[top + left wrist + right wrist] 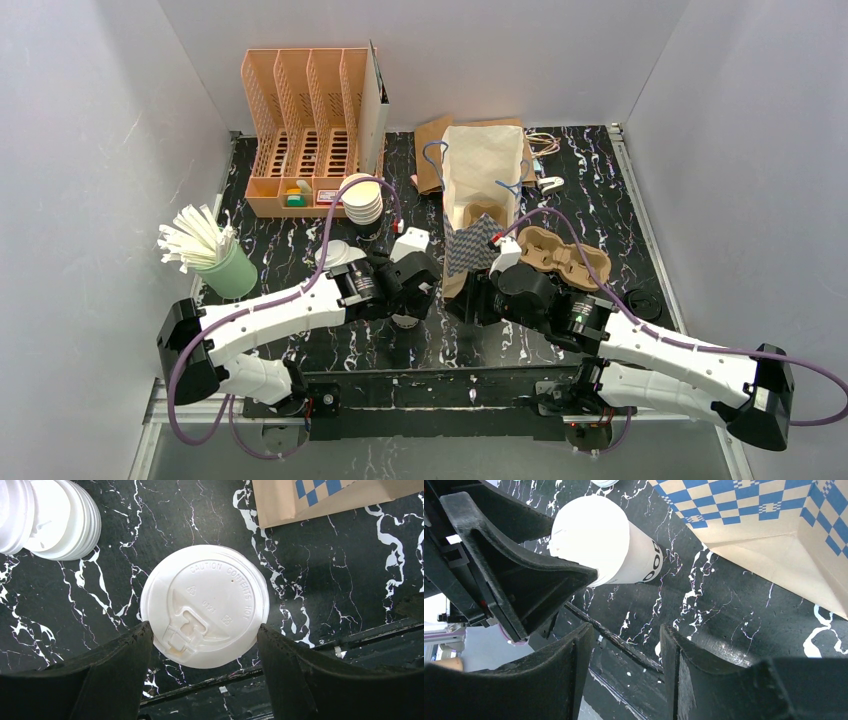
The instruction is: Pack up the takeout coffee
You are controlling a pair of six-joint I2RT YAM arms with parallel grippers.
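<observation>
Left claw point(202, 630) gapes astride the lidded cup point(205, 605), tips beside its rim; right claw point(626, 635) released, empty

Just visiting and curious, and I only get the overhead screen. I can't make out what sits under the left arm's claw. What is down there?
Observer: A white paper cup standing on the table, with a white lid on it.
Operator: Has the claw grabbed it?
Observer: The left gripper has its fingers apart, one on each side of the lid. Whether they touch it, I cannot tell.
Operator: And the right claw?
Observer: The right gripper is open, with nothing between its fingers and the cup just beyond them.
</observation>
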